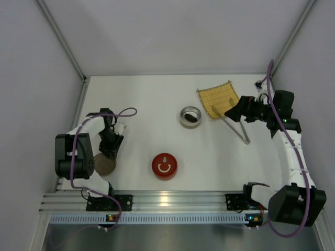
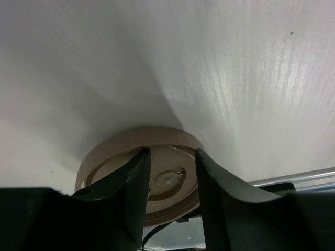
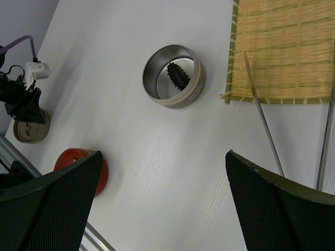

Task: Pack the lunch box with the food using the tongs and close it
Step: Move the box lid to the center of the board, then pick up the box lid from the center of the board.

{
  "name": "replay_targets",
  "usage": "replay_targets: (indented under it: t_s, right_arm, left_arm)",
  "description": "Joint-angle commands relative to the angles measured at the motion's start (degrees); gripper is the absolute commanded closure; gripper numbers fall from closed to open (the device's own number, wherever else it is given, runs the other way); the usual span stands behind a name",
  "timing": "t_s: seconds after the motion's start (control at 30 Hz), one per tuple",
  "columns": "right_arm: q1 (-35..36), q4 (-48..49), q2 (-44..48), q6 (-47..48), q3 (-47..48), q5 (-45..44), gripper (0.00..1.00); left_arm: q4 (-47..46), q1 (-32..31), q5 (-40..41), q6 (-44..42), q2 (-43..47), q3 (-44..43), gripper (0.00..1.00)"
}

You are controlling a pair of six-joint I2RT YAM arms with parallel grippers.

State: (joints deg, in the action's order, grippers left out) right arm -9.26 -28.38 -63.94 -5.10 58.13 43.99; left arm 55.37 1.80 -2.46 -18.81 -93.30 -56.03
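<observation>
The round metal lunch box [image 1: 181, 112] [image 3: 192, 90] stands open mid-table with the dark oblong food [image 1: 191, 118] [image 3: 177, 76] inside. The round red lidded container [image 1: 164, 166] [image 3: 68, 156] rests on the table nearer the front. The tongs [image 1: 238, 130] [image 3: 261, 120] lie flat, their tips on the yellow mat [image 1: 219, 97]. My right gripper [image 1: 230, 113] [image 3: 163, 152] hovers wide open above the table beside them, holding nothing. My left gripper [image 1: 108, 151] [image 2: 172, 151] is open just over the tan round lid [image 1: 102, 166] [image 2: 157, 137], which lies on the table.
An aluminium rail [image 1: 167, 201] runs along the front edge, close in front of the lid. Grey walls enclose the table on the left, back and right. The left arm's purple cable [image 1: 128, 111] loops above the table.
</observation>
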Motion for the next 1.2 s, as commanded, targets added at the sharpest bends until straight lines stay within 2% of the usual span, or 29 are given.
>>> replay_targets:
  t_s: [0.0, 0.3, 0.47, 0.63, 0.83, 0.97, 1.17]
  right_arm:
    - [-1.0, 0.4, 0.2, 1.1, 0.5, 1.5, 0.0]
    - [-1.0, 0.3, 0.4, 1.0, 0.7, 1.2, 0.01]
    - [-1.0, -0.1, 0.7, 1.2, 0.7, 0.8, 0.01]
    - [-1.1, 0.0, 0.6, 1.1, 0.5, 1.0, 0.01]
    - [-1.0, 0.0, 0.6, 0.7, 0.7, 1.3, 0.01]
    - [-1.0, 0.3, 0.7, 0.3, 0.4, 1.5, 0.01]
    - [-1.1, 0.1, 1.3, 0.3, 0.8, 1.5, 0.01]
  left_arm:
    - [-5.7, -1.5, -0.7, 0.5, -1.8, 0.0, 0.55]
    - [-6.0, -6.8, -11.2, -1.8, -4.8, -5.3, 0.54]
    - [-6.2, -9.8, -14.0, -5.0, -2.6, -6.5, 0.54]
    - [-6.6, -10.2, -15.1, -8.7, -0.2, -7.0, 0.53]
    - [-3.3, -14.2, -10.5, -8.2, 3.8, -7.3, 0.54]
    - [-2.1, -19.5, -7.7, -7.7, 8.5, -5.1, 0.53]
    - [-1.2, -23.1, 0.6, -4.5, 5.7, -2.8, 0.56]
